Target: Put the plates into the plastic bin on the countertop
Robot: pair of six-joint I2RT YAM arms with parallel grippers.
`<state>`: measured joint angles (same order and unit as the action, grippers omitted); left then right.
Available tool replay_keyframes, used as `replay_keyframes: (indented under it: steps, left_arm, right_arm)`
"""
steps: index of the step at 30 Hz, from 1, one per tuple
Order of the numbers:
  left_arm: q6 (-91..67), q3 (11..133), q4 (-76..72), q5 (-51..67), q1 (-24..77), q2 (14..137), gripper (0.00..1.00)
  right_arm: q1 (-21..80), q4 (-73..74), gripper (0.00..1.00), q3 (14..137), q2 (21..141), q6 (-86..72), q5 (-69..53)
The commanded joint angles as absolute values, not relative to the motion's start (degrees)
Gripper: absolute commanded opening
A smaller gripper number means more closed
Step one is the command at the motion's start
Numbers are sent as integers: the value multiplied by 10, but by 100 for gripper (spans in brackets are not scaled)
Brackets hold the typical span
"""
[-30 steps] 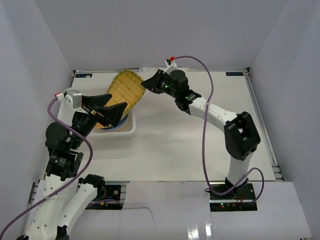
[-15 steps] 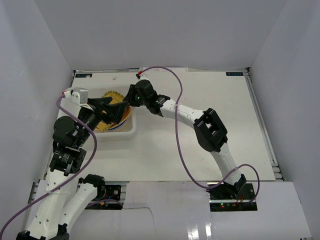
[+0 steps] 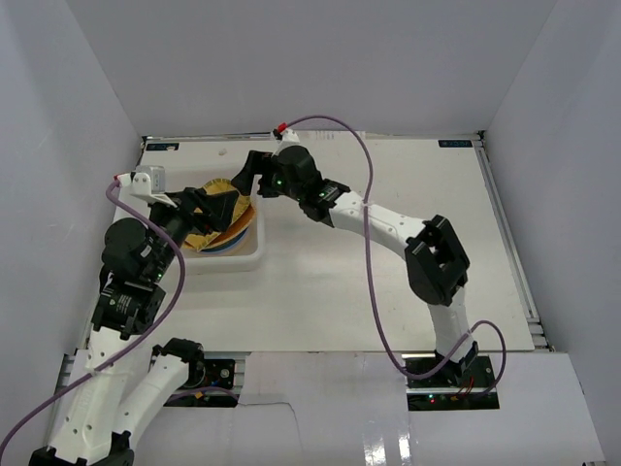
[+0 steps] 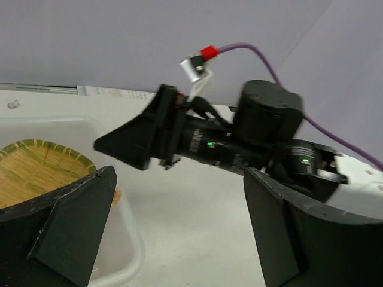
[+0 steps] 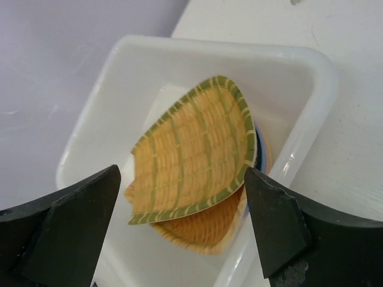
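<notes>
Pale grey walls [image 3: 310,58] on three sides, a metal rail [image 3: 512,254] along the right edge, a small dark sticker [image 3: 163,147] far left, a second sticker [image 3: 454,144] far right, a glossy white panel [image 3: 340,427] nearest the camera.

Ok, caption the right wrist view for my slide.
Open right end effector over the white bin, a fan-shaped straw tray lying on top of the stacked plates inside.

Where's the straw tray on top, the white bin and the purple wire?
straw tray [image 5: 197,149], right wrist view, middle of its weave.
white bin [image 5: 239,46], right wrist view, far rim.
purple wire [image 4: 242,45], left wrist view, top of its curve.
</notes>
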<state>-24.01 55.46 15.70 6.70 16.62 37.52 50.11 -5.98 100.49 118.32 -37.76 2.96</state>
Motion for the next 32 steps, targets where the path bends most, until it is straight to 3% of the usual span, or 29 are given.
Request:
replay_keyframes:
  steps: [1, 13, 18, 26, 32]
  left_arm:
    - [-236, 584, 186, 33, 167, 372, 98]
    - [-251, 571, 203, 74, 167, 331, 98]
    - [-249, 541, 220, 90, 168, 302, 98]
    - [-244, 476, 235, 112, 167, 266, 98]
    - [-246, 457, 207, 129, 168, 267, 98]
  right_arm:
    - [500, -140, 90, 931, 1075, -343, 32]
    - [499, -161, 90, 565, 720, -225, 142]
    - [499, -134, 90, 427, 490, -160, 185]
    - [499, 0, 90, 313, 206, -169, 283]
    - [499, 18, 90, 304, 151, -152, 315]
